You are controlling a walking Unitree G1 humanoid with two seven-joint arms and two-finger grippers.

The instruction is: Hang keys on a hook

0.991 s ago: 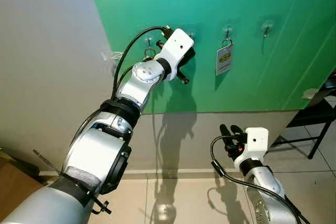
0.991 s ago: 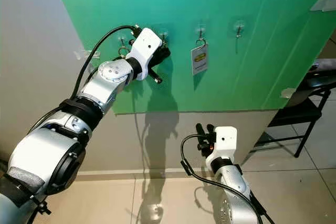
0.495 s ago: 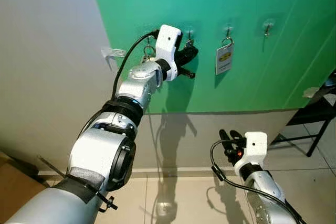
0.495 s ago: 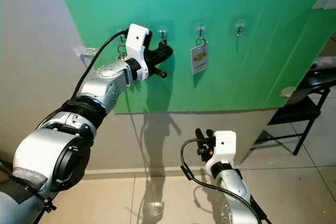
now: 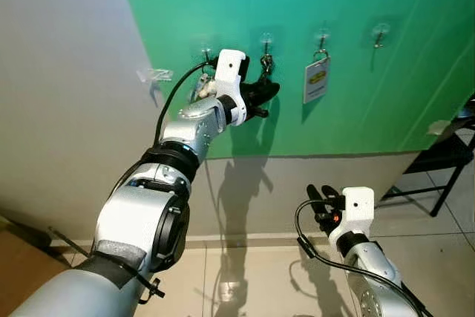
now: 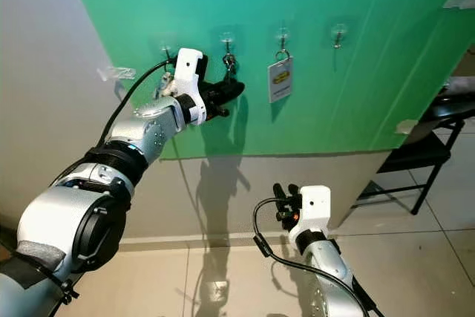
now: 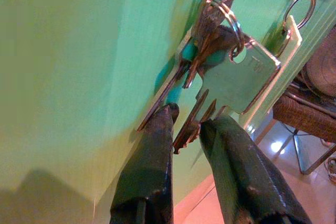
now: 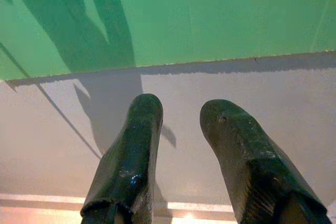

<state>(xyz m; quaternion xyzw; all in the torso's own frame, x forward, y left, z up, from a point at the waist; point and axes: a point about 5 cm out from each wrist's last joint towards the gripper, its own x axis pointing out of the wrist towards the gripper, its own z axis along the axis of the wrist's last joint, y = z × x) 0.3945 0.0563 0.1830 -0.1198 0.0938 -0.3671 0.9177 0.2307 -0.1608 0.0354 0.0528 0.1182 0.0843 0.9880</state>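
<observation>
**Keys on the hook, left end effector right beneath them**

The left arm is stretched up and out to the green wall panel (image 5: 349, 57), and the left end effector (image 5: 266, 91) sits just under the second hook (image 5: 266, 38) of the row. The keys (image 7: 220, 72) hang there from their ring on that hook, flat against the green. From the left wrist camera, the two black fingers (image 7: 152, 150) stand a little apart, with the tip of one key dipping down between them; whether the pads actually touch that tip, I cannot tell. The jaws are slightly spread, not clamped on anything.

Along the wall, four small clear hooks run in a line. The first hook (image 6: 165, 40) is just beside the left wrist's white housing. The third hook (image 5: 321, 36) carries a white tag (image 5: 316, 82) with a yellow mark on it, hanging well clear of the keys. The fourth hook (image 5: 380, 32) sits off to the right.

Down low, the right arm is held near the body, its right end effector (image 5: 320, 194) pointing forward towards the grey lower wall (image 5: 297, 183). The right wrist camera shows its two fingers (image 8: 128, 150) spread apart with nothing between them.

A dark chair (image 5: 445, 161) stands at the right edge, on the tiled floor (image 5: 260, 280)
</observation>
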